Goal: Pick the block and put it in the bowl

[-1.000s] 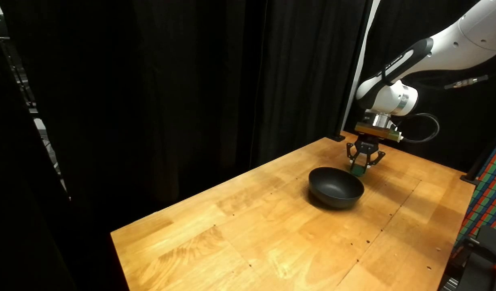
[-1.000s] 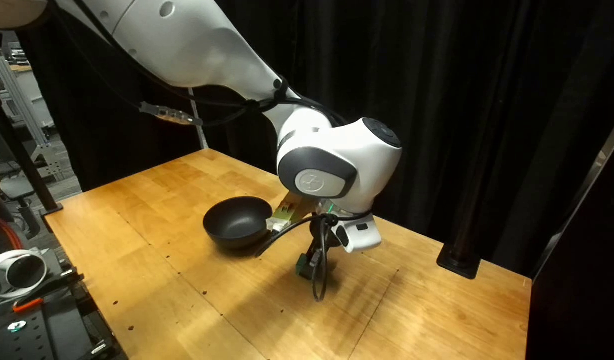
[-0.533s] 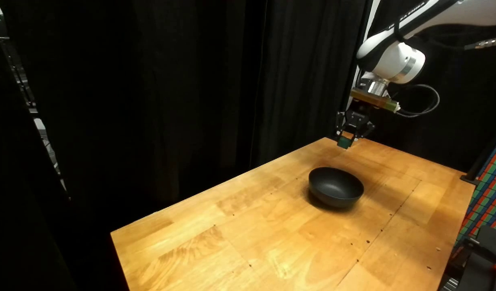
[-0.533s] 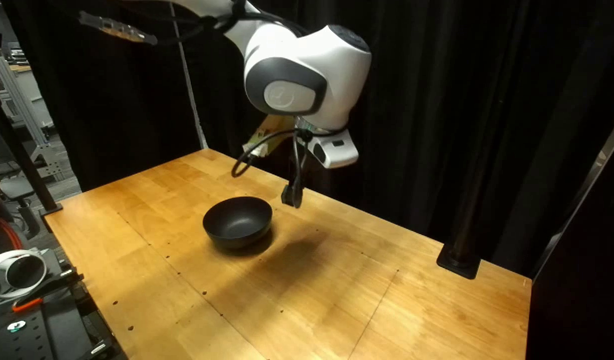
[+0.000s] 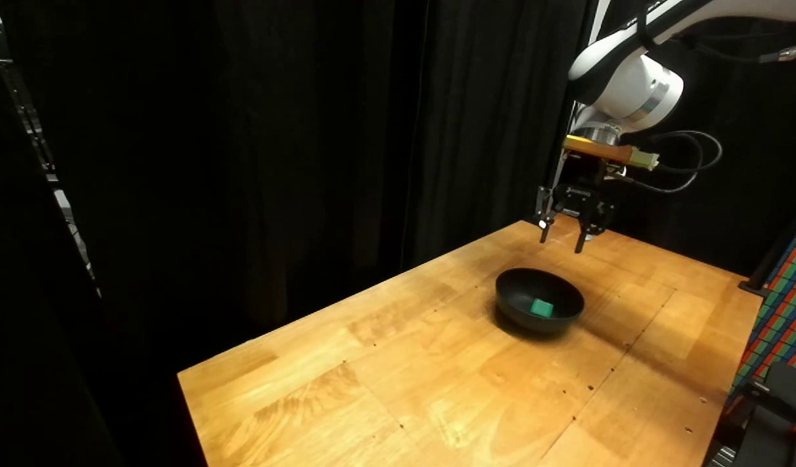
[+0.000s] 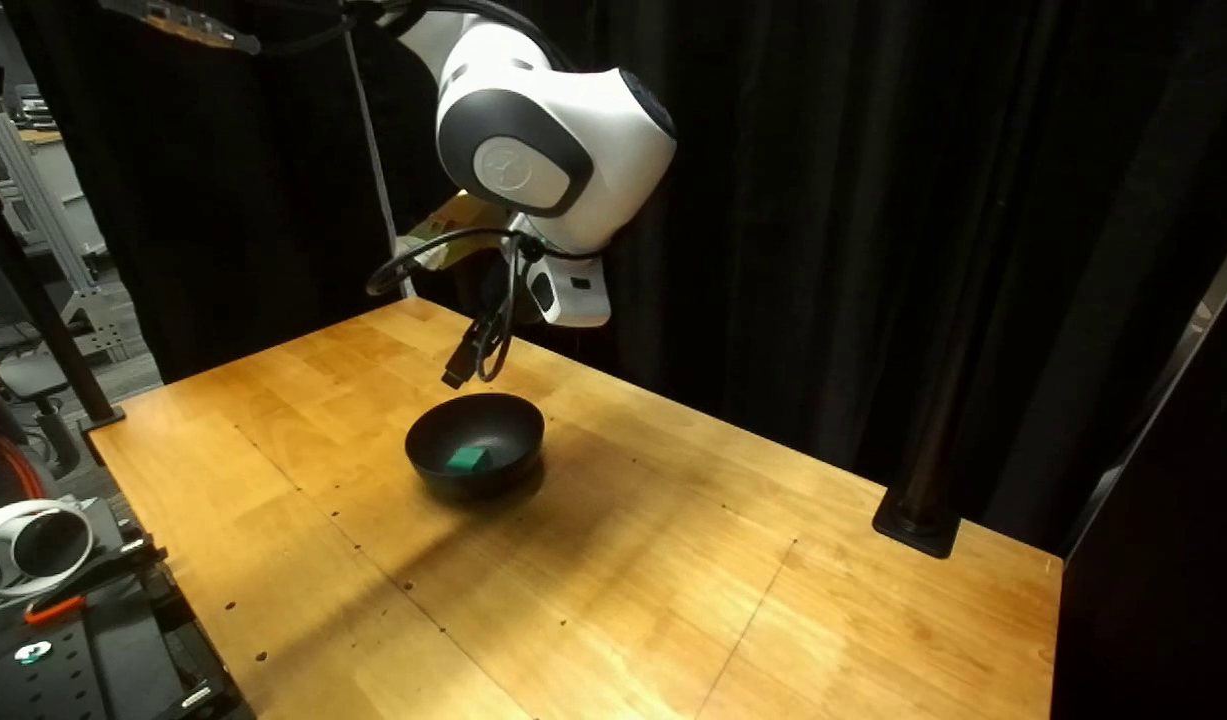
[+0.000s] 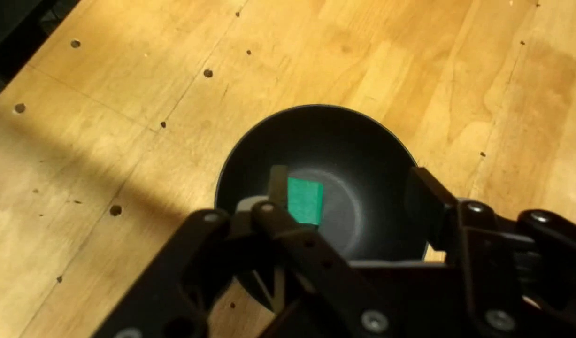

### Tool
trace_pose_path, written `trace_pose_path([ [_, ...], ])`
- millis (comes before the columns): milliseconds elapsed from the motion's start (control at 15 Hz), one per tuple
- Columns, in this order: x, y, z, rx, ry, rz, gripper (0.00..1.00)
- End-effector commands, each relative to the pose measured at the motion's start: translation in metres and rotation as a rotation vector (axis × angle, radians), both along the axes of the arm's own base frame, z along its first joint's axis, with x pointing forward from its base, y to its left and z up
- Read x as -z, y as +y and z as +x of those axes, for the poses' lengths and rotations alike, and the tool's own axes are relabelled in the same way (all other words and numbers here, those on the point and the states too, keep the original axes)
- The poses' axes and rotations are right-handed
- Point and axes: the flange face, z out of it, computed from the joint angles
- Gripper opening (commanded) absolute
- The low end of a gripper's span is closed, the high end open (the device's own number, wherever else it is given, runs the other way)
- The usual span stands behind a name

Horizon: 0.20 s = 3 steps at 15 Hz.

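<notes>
While its two fingers (image 6: 460,368) slant in an exterior view rather than point straight down, the pincer (image 5: 561,248) hangs in the air above the bowl (image 7: 325,136), clear of its rim in both exterior views. The fingers stand well spread, with the bowl showing between and behind them from the wrist camera. There, one fingertip (image 7: 278,180) hides the left edge of the block (image 7: 306,202).

That small green cube lies inside the bowl, low on its floor and apart from the pincer, its colour sharp against the matte black.

Above the fingers, an amber piece (image 5: 602,150) juts sideways from the wrist, and a black cable (image 6: 377,281) loops near it. Farther up, the white arm (image 6: 613,150) bends at a thick, rounded joint and runs out of view.

The bowl sits upright on the wooden table (image 5: 436,389), with a dark shadow (image 6: 531,485) beside its base. Small dark holes (image 7: 115,210) dot the wood. A black post (image 6: 921,500) with a flat foot stands at the table's edge, and black curtains (image 5: 274,162) hang behind.

Past another edge, a black perforated board (image 6: 123,650) appears in an exterior view, with an orange thing (image 6: 55,611) near one end of it; close by is a white ring-shaped object (image 6: 8,520), which I cannot identify. A patterned surface (image 5: 787,285) in red, green and blue shows beyond the table.
</notes>
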Motion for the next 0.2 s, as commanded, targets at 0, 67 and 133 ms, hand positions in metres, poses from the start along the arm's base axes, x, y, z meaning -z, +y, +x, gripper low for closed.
trace_pose_path([
  [0,-0.045,0.008,-0.015,0.027,-0.103,0.053,0.97],
  [67,-0.059,0.012,-0.015,0.028,-0.155,0.072,1.00],
  [133,-0.077,0.017,-0.017,0.012,-0.207,0.068,1.00],
])
